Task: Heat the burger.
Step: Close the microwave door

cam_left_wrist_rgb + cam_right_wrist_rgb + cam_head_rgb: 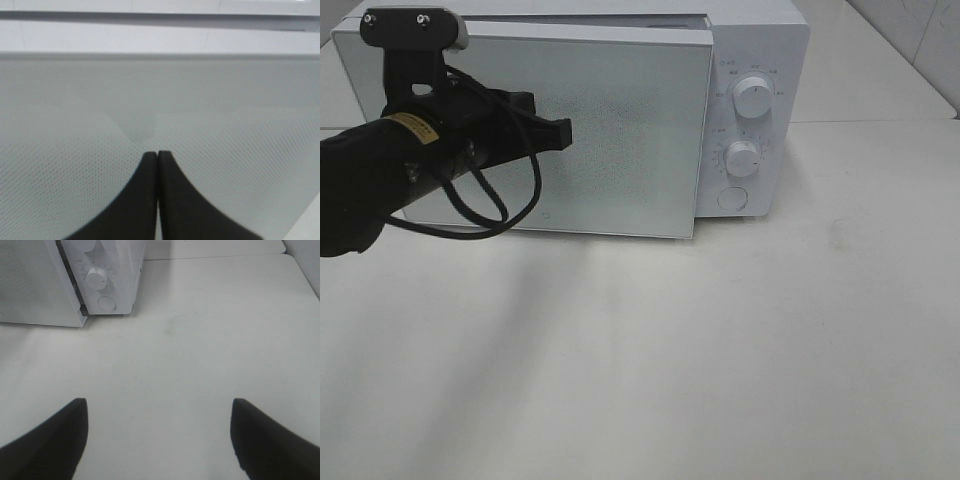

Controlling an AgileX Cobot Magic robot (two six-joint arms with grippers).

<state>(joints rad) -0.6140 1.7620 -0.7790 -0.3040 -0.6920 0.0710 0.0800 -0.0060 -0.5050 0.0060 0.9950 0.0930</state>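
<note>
A white microwave stands at the back of the table. Its frosted door is nearly closed, with a thin gap along the top. The burger is hidden from every view. My left gripper is shut and empty, its tips against the door's front; in the left wrist view the shut fingertips point at the dotted door glass. My right gripper is open and empty above the bare table, away from the microwave; it does not show in the exterior view.
Two white knobs and a round button sit on the microwave's right panel. A black cable loops from my left arm in front of the door. The white table stretches out in front.
</note>
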